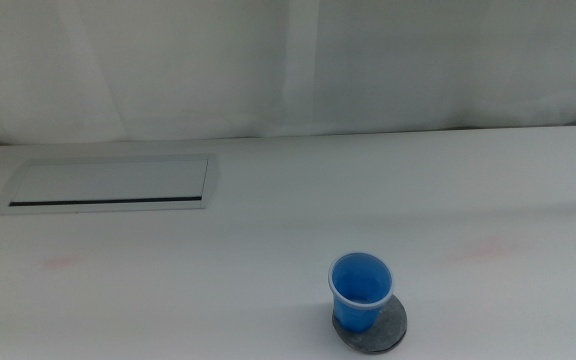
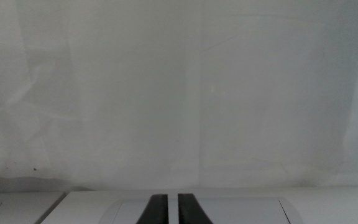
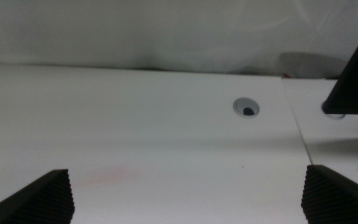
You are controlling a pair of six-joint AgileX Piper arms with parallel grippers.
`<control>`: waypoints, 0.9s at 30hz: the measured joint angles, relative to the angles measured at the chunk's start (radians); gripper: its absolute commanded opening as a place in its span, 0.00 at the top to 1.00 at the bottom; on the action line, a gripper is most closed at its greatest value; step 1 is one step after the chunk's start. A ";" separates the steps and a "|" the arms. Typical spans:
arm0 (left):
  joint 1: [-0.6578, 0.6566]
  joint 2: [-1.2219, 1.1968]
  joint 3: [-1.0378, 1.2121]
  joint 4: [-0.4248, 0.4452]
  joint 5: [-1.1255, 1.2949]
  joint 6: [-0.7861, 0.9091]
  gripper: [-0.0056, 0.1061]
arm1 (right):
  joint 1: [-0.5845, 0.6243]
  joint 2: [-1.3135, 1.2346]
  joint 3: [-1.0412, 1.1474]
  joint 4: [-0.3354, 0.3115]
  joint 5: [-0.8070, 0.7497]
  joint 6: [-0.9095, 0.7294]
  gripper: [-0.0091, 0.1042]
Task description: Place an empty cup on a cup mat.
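Observation:
The blue cup [image 1: 359,290] stands upright and empty on the round grey cup mat [image 1: 392,326], near the table's front edge right of centre. It sits toward the mat's left side, with grey showing to its right. Neither arm appears in the middle view. In the left wrist view my left gripper [image 2: 172,199] is shut with nothing in it, its jaws side by side with only a thin slit between them, facing the white curtain. My right gripper [image 3: 188,186] is open, its jaws far apart over bare table, holding nothing. Neither wrist view shows the cup; a sliver of the mat shows at the right wrist view's lower left edge.
A long rectangular grey panel [image 1: 108,184] lies flush in the table at the back left, beyond the left gripper [image 2: 241,210]. A round cable hole [image 3: 247,107] sits at the table's right edge. A dark object [image 3: 353,74] stands near it. A white curtain backs the table.

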 measured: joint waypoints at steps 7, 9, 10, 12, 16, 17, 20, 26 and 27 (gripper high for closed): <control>0.000 0.000 0.000 0.000 0.000 0.000 0.98 | 0.000 -0.332 0.234 0.009 -0.048 0.007 0.01; 0.000 0.000 0.000 0.000 0.000 0.000 0.98 | 0.000 -0.378 0.305 0.020 -0.097 0.007 0.01; 0.000 0.000 0.000 0.000 0.000 0.000 0.98 | 0.000 -0.394 0.344 0.027 -0.129 0.007 0.01; 0.000 0.000 0.000 0.000 0.000 0.000 0.98 | 0.000 -0.409 0.409 0.039 -0.194 0.007 0.01; 0.000 0.000 0.000 0.000 0.000 0.000 0.98 | 0.000 -0.414 0.554 0.064 -0.387 0.007 0.01; 0.000 0.000 0.000 0.000 0.000 0.000 0.98 | 0.000 -0.415 0.594 0.067 -0.442 0.007 0.01; 0.000 0.000 0.000 0.000 0.000 0.000 0.98 | 0.000 -0.417 0.722 0.070 -0.640 0.007 0.01; 0.000 0.000 0.000 0.000 0.000 0.000 0.98 | 0.000 -0.432 0.887 0.070 -1.176 0.189 0.01; 0.000 0.000 0.000 0.000 0.000 0.000 0.98 | 0.000 -0.446 0.901 0.070 -1.236 0.242 0.01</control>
